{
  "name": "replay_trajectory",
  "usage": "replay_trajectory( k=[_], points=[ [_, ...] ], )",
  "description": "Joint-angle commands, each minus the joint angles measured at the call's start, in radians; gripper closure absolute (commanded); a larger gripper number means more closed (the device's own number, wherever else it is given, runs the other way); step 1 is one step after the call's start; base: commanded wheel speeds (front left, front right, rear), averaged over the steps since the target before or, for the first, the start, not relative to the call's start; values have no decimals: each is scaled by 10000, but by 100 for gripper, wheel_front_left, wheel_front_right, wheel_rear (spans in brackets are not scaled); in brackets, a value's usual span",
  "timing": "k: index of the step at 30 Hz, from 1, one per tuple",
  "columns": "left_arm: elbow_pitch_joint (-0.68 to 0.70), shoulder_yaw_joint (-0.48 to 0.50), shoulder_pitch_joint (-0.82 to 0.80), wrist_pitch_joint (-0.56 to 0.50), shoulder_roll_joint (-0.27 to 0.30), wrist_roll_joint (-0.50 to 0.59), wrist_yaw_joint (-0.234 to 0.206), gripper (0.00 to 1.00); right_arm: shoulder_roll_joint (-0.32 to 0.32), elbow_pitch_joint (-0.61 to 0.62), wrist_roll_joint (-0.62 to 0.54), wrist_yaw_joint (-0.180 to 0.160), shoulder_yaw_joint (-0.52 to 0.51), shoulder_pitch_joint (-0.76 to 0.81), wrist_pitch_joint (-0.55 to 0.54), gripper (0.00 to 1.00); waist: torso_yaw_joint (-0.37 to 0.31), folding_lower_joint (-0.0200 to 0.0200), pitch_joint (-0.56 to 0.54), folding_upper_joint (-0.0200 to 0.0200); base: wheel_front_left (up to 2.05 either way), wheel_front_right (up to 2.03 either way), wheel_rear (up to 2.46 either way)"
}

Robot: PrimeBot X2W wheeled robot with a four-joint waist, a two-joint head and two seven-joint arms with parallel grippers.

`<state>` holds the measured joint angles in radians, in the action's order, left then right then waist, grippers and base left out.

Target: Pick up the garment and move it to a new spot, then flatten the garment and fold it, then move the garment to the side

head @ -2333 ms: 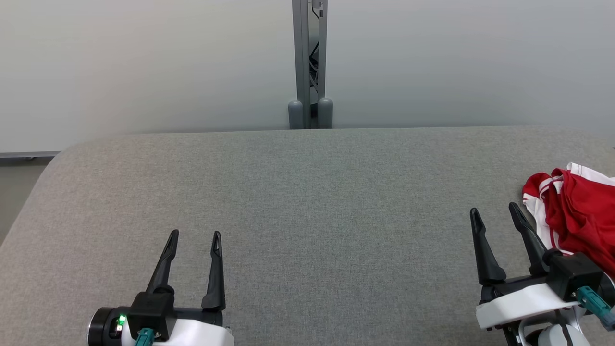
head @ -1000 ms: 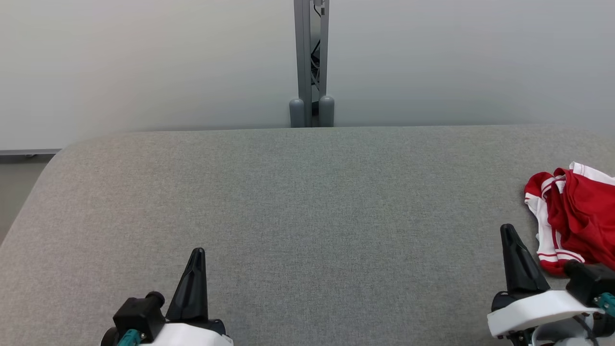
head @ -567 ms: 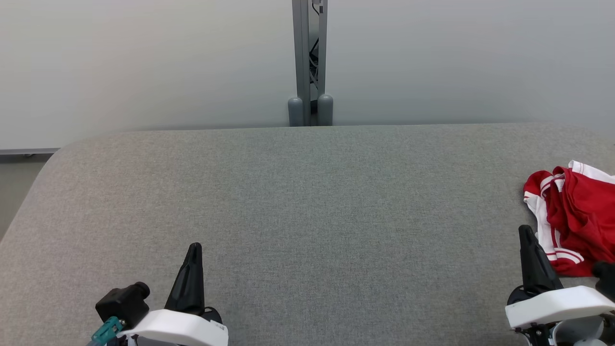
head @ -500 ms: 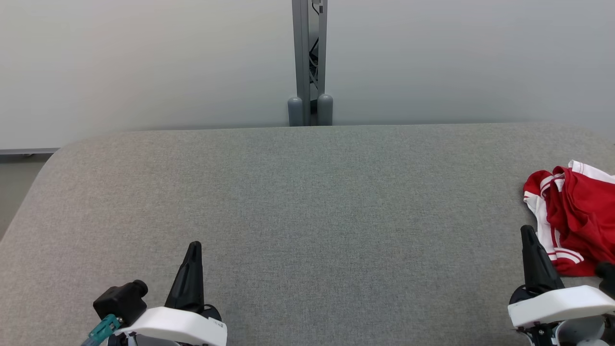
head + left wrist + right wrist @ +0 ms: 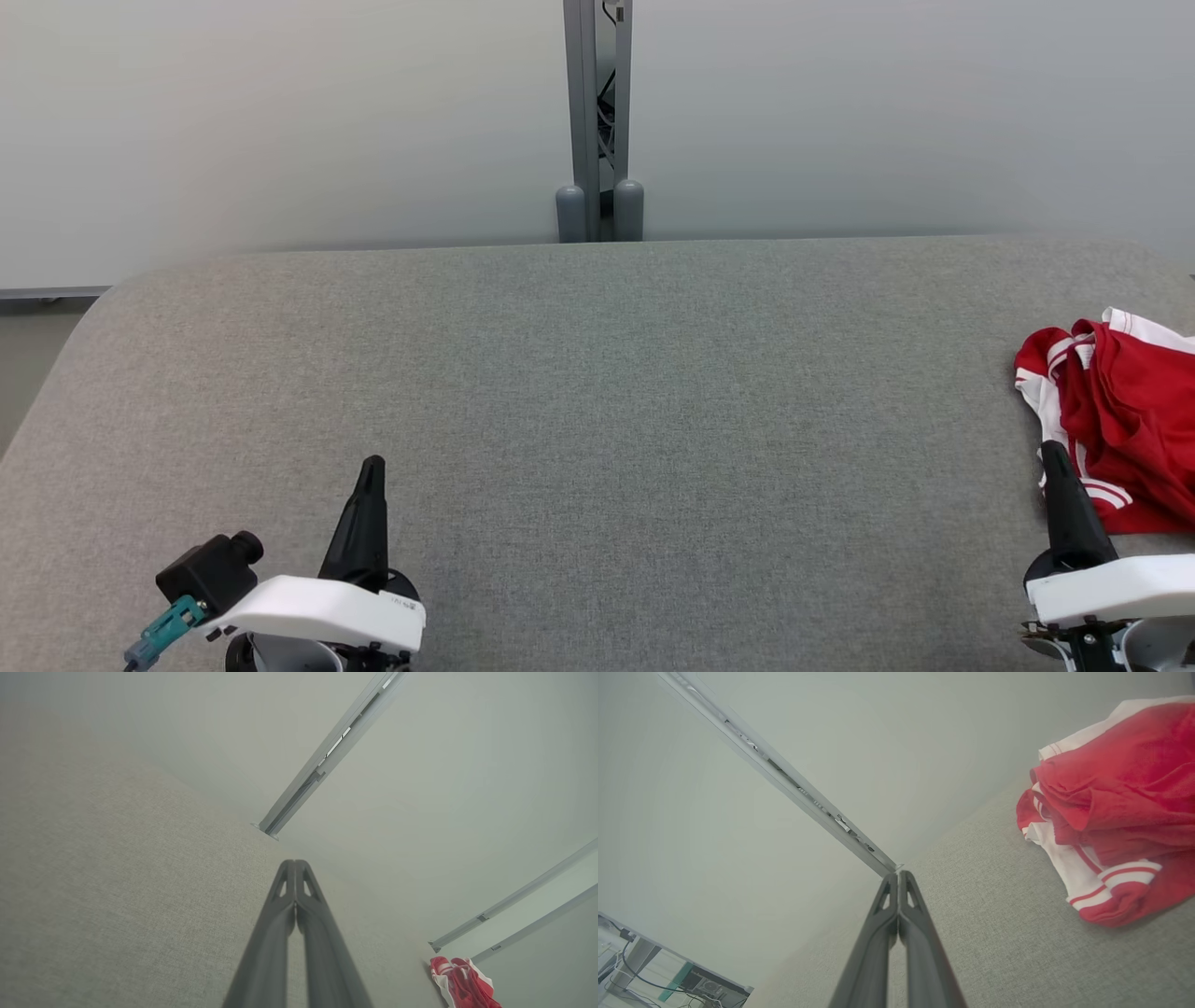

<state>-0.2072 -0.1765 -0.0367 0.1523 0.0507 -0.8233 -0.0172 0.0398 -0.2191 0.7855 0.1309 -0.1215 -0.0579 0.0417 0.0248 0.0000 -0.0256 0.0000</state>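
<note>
"Left gripper [image 5: 295, 864] first: how do its fingers stand?"

"Pressed together along their tips, with nothing between them. It hovers low over the near left part of the grey padded surface [image 5: 597, 392], turned edge-on to the head camera."

"And the right gripper [image 5: 899, 873]?"

"Clenched the same way, tip against tip, and empty. It sits at the near right, pointing away from the robot towards the pale wall [image 5: 280, 121]."

"Where is the garment [image 5: 1125, 411]?"

"At the far right of the surface, a crumpled red heap with white trim and stripes, partly cut off by the head view's right edge. Neither gripper holds it."

"How close is the right gripper to it?"

"Just beside its near left edge. From the head camera the finger overlaps the white hem, but the right wrist view shows bare grey fabric between the fingers and the heap, so they are apart."

"Anything else on view?"

"A grey metal post [image 5: 594, 112] stands behind the far edge, about midway along it."
</note>
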Motion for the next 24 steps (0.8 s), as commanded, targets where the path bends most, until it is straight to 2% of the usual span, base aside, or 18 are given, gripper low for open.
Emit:
replay_trajectory(
  k=[1,24],
  points=[
    [77,69,-356,-27,61,-303,93,100,87,155,301,-1,-101,-89,-104,100,-3,0,3,0,0,0,0],
    [-342,293,-825,-542,57,-3196,613,100,112,205,3193,-1,-831,-33,-1073,100,-74,0,85,0,0,0,0]
  ],
)
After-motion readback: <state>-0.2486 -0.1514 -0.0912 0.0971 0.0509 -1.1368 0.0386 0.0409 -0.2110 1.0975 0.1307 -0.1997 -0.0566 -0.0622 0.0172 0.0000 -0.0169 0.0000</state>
